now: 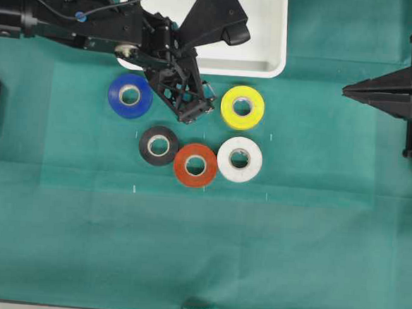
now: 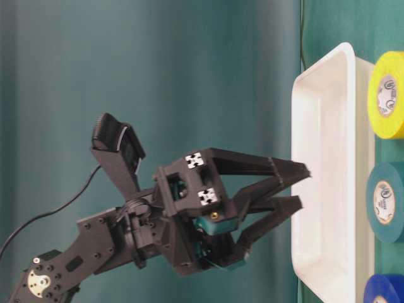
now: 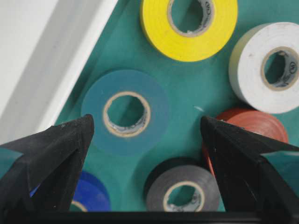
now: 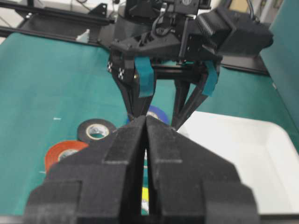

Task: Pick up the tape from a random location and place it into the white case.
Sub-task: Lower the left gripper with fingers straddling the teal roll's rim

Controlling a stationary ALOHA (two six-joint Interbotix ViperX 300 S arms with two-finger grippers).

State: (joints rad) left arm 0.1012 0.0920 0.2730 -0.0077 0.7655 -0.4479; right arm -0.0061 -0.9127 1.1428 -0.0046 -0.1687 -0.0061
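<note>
Teal tape [image 3: 125, 112] lies flat between the left gripper's [image 3: 145, 135] spread fingers (untouched). Right gripper [image 4: 145, 140] sits pressed together, well apart

The left gripper [image 1: 189, 97] hangs just below the white case [image 1: 272, 64] at the cloth's [image 1: 199, 253] far edge. It sits between blue roll [image 1: 129, 96] and yellow roll [image 1: 242, 107].

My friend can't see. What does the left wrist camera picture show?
A teal tape roll lies flat on green cloth between the open left end effector's two black fingers. Yellow, white, red, black and blue rolls surround it, with the white case at upper left.
</note>
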